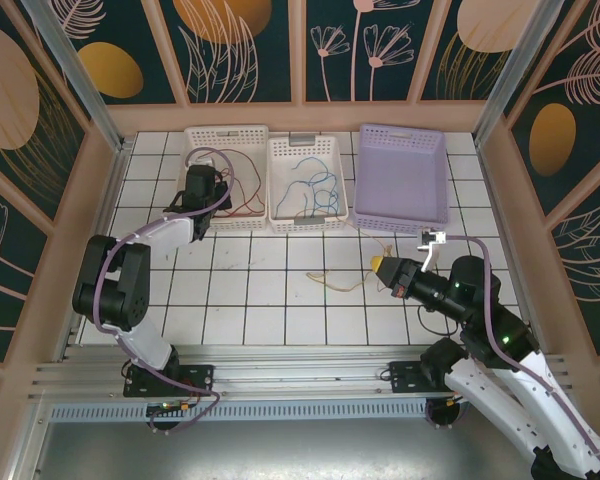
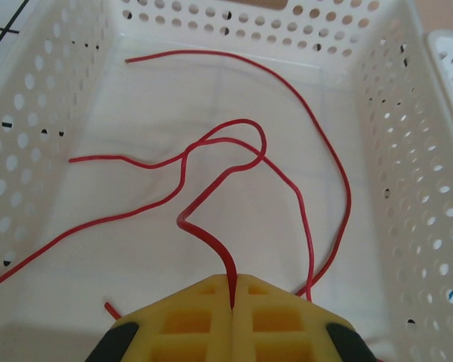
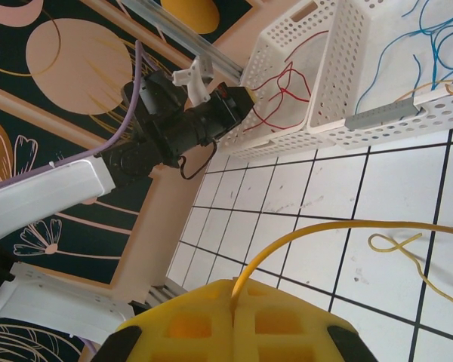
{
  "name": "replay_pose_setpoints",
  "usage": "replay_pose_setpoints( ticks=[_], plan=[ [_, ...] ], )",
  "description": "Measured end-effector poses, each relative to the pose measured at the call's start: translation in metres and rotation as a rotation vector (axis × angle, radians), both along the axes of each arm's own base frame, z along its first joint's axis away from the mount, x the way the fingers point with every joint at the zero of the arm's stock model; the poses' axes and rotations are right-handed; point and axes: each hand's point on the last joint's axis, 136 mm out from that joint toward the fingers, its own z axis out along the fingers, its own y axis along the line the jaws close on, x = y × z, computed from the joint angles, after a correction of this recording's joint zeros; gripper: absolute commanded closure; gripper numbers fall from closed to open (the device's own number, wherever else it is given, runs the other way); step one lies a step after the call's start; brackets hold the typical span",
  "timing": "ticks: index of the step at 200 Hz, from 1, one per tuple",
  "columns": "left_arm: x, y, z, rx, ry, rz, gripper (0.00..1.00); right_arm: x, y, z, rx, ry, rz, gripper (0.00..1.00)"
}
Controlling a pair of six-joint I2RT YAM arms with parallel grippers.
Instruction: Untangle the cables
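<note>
In the top view the left gripper [image 1: 198, 185] hangs over the near left corner of the left white basket [image 1: 226, 131]. Its wrist camera shows the yellow pads pressed together on the red cable [image 2: 183, 219]. From the pinch the cable rises toward 12 o'clock, crosses itself in one loose loop and trails off to 9 and 3 o'clock across the basket floor. It already lies inside that basket, so this arm probably only needs to let go. The middle white basket [image 1: 308, 226] holds a blue cable [image 1: 320, 185] in slack curls, free of the red one. Further right, the yellow cable [image 1: 340, 282] lies on the tiled table [image 1: 250, 300] with its long axis running roughly 9 to 3 o'clock. Its right end is nipped in the right gripper [image 1: 378, 264], whose pads are shut on it. In the right wrist view the strand leaves the pads, arcs away to 3 o'clock and runs out of the picture. The purple basket [image 1: 402, 175] sits at about 12 o'clock from this claw, and the slack trails out at 9 o'clock. The right arm is much the nearer, so a lift toward 12 o'clock with the tail following looks like its job.
</note>
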Motion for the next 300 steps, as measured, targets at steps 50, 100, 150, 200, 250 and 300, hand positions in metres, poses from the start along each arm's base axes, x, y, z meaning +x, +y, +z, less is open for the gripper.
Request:
replay_pose_setpoints(
  ticks=[50,100,150,200,250,300],
  plan=[
    [0.002,0.0,0.003,-0.005,-0.007,0.008,0.97,0.001,0.001,-0.006,-0.003,0.011,0.001,1.0],
    [0.005,-0.001,0.002,-0.008,-0.006,0.006,0.88,0.002,0.003,-0.006,0.003,0.009,0.004,1.0],
    [0.005,-0.001,-0.006,-0.009,0.011,0.01,0.8,0.003,0.003,-0.005,0.005,0.007,0.006,1.0],
    [0.004,-0.002,-0.003,-0.017,0.007,0.011,0.46,0.005,0.005,-0.012,-0.004,0.021,0.007,1.0],
    [0.001,-0.002,0.037,-0.061,-0.069,0.017,0.14,0.003,0.007,-0.012,-0.002,0.02,0.018,1.0],
    [-0.02,-0.005,0.118,-0.194,-0.197,0.014,0.1,0.002,0.009,-0.007,0.009,0.01,0.033,1.0]
  ],
)
